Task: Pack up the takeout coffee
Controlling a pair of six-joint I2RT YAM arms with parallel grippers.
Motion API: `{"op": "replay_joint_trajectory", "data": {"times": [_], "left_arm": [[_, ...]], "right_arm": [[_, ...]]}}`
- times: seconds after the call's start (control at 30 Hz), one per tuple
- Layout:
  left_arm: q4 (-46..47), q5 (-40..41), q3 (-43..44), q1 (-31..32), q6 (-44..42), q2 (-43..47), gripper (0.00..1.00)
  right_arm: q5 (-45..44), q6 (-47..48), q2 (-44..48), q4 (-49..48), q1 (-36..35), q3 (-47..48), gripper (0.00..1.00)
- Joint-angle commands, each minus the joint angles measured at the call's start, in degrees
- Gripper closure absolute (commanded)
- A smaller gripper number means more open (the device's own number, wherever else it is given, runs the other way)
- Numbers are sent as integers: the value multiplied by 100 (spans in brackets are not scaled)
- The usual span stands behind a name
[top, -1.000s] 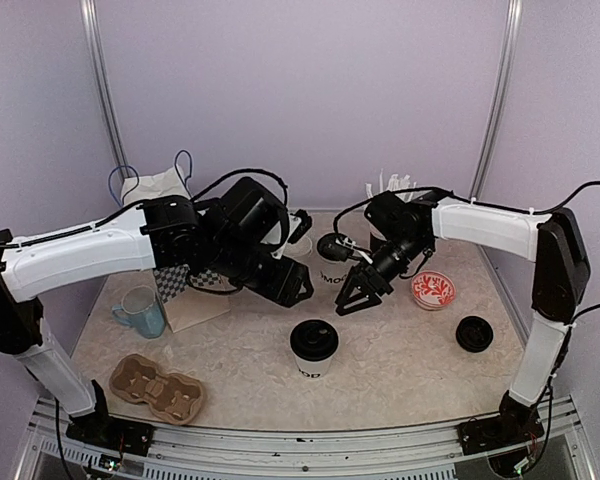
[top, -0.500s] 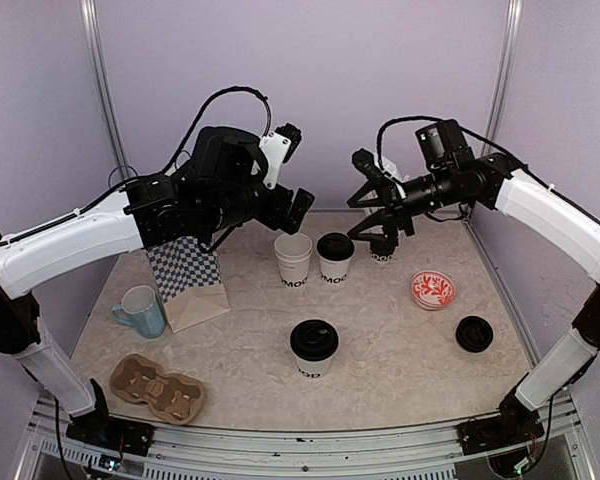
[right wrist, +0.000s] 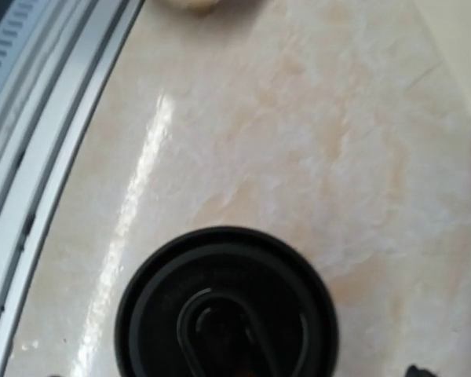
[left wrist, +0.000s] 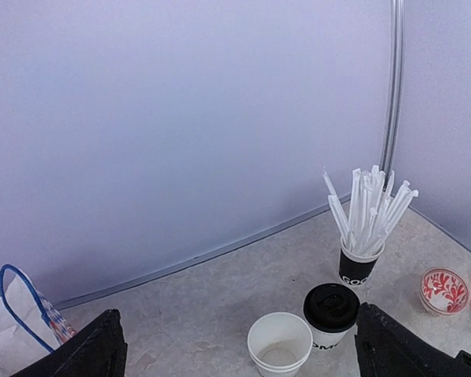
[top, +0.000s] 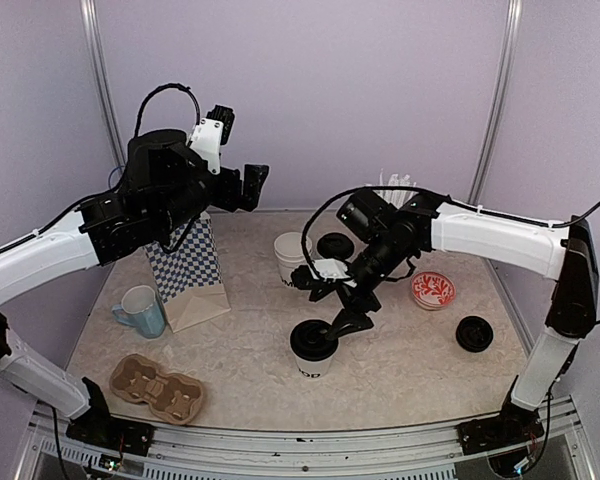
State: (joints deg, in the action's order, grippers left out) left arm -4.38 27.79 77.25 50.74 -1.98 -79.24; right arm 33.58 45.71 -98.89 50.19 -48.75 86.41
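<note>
Overhead, the right hand (top: pixel 338 305) hangs spread and empty just behind and above the near lidded cup (top: pixel 313 345), which stands upright on the surface (top: pixel 420 370). The left hand (top: pixel 248 186) sits high and well apart (plainly the farther one).

Left wrist: its fingers (left wrist: pixel 86 353) are splayed wide on nothing, with a lidless cup (left wrist: pixel 279 345) and a second lidded cup (left wrist: pixel 330 310) far below.

Right wrist: only here does the black lid (right wrist: pixel 224 306) show almost straight beneath the hand.
</note>
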Motion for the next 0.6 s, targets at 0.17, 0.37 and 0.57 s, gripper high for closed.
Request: {"op": "replay_joint_trajectory", "data": {"times": [0.17, 0.37, 0.57], "left_arm": [[93, -472, -151, 25, -225, 162, 2], [60, -501, -157, 24, -215, 146, 3], [56, -489, -173, 6, -225, 120, 2]], "right_arm": [[-586, 19, -590, 264, -281, 198, 5], [-626, -52, -796, 367, -372, 360, 5], [-713, -116, -869, 348, -442, 387, 12]]}}
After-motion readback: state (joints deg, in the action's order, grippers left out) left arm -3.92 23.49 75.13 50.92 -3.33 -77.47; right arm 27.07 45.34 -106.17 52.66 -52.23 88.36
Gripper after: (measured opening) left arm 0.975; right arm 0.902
